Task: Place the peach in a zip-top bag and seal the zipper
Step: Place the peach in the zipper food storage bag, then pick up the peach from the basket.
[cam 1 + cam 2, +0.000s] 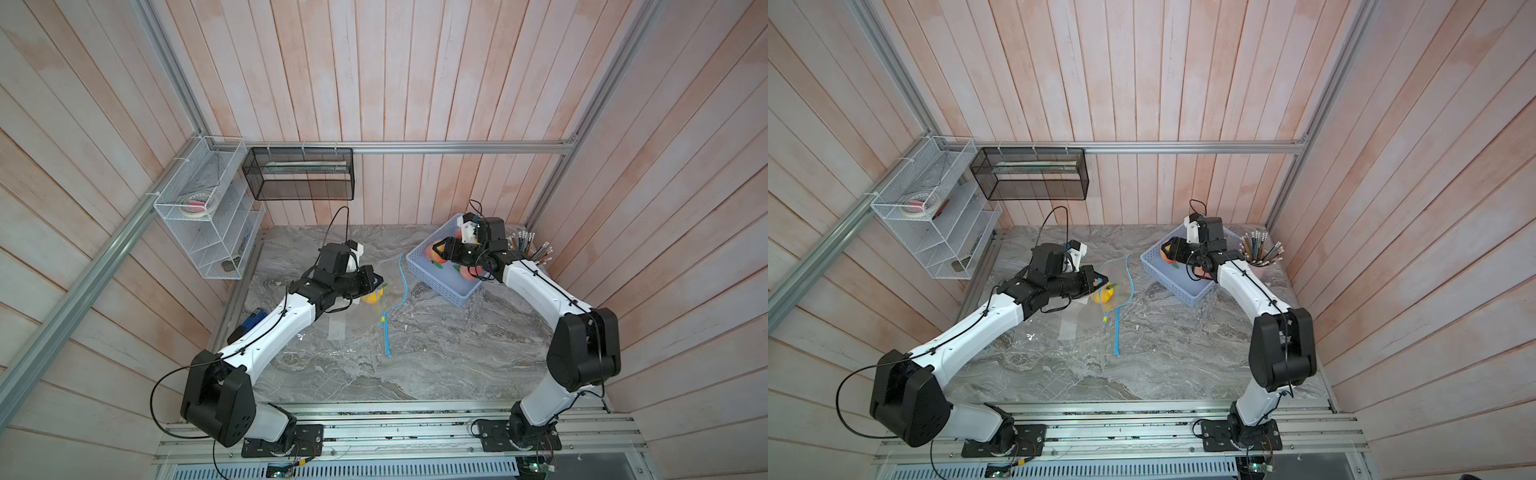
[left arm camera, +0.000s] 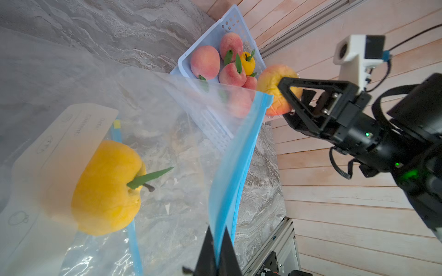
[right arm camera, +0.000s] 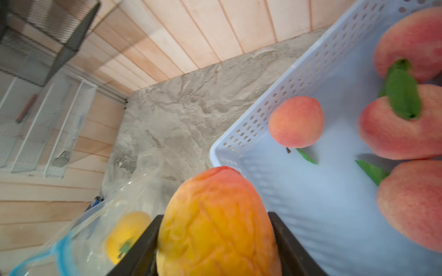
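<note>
nearest me, the left arm reaches in, left gripper pressed together on the blue zipper lip of the zip-top bag, propping the mouth open with a yellow fruit inside. right of that, the right gripper pinches the peach at the edge of the basket; i should carry it low over the lip, releasing well inside.

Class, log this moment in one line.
left gripper: shut on zip-top bag rim | right gripper: shut on peach at basket | bag: open, yellow fruit inside
</note>
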Tool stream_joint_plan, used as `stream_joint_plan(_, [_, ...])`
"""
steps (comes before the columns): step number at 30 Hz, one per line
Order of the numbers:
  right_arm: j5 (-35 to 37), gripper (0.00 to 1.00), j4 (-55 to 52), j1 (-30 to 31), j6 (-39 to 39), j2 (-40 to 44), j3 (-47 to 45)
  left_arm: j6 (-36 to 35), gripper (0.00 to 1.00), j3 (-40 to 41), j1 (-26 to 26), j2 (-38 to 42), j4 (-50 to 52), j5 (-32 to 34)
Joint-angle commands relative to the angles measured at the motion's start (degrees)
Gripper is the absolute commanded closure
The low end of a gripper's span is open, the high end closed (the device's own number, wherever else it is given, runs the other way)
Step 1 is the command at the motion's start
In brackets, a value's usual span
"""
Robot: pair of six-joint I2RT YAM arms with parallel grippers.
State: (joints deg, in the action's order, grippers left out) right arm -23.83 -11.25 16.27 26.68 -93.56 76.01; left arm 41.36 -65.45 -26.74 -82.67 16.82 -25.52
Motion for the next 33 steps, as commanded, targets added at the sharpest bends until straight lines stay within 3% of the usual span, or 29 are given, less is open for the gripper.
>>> stream_joint_plan(1, [-4.7, 0.39, 4.0, 5.0, -0.6, 4.7, -2.9, 1.1, 1.0, -0.6, -0.7, -1.1, -2.4, -2.4])
stream_joint_plan(6, [-4.9, 0.39, 11.9, 12.5, 2.5, 9.1, -6.2, 2.5, 1.0, -1.4, -1.3, -1.2, -3.4, -3.0])
stream_joint_plan(12, [3.5, 0.38, 9.3, 17.5, 2.0, 7.5, -5.8, 3.8, 1.0, -2.2, -1.3, 0.9, -3.1, -2.7])
stream_joint_plan(18, [4.6, 0.22, 6.4, 17.7, 1.0, 7.7, -4.8, 4.5, 1.0, -3.9, -0.8, 3.4, -0.3, -0.5])
stream_joint_plan(24, [1.7, 0.16, 4.5, 17.7, -0.4, 8.7, -1.7, 5.2, 1.0, -5.1, 0.0, 4.1, -0.1, -0.2])
stream_joint_plan(29, [8.3, 0.14, 4.5, 15.6, -0.5, 12.6, -2.3, 3.2, 1.0, -6.3, 0.9, 4.2, 2.7, 1.5])
stream_joint_plan(33, [13.9, 0.13, 1.2, 9.2, 0.8, 12.5, -4.7, 1.5, 1.0, -6.2, 2.0, 5.3, 4.8, 3.4])
